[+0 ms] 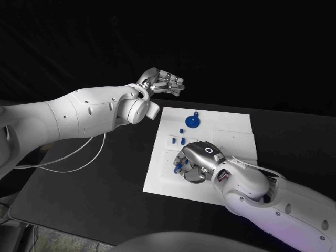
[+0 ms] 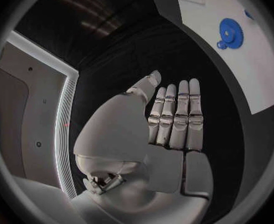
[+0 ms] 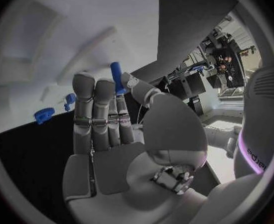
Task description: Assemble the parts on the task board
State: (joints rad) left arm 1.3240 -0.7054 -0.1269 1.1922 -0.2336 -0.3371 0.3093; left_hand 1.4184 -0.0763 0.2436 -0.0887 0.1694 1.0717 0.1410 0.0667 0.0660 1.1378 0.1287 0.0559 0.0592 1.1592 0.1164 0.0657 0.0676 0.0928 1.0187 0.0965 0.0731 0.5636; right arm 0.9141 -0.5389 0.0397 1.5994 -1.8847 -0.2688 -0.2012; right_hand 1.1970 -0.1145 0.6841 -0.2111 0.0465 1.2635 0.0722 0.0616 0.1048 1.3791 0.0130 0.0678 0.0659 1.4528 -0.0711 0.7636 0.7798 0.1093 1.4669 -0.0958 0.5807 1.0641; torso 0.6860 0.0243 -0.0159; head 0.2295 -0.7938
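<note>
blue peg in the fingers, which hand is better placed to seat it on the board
Right. The right hand already pinches the blue peg over the task board; the left hand hovers off the board, holding nothing.

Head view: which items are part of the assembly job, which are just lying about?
Job:
task board
blue gear
small blue pegs
blue peg, held by right hand

Lying about:
white cable hanging from left arm
left hand, idle, holds nothing
</note>
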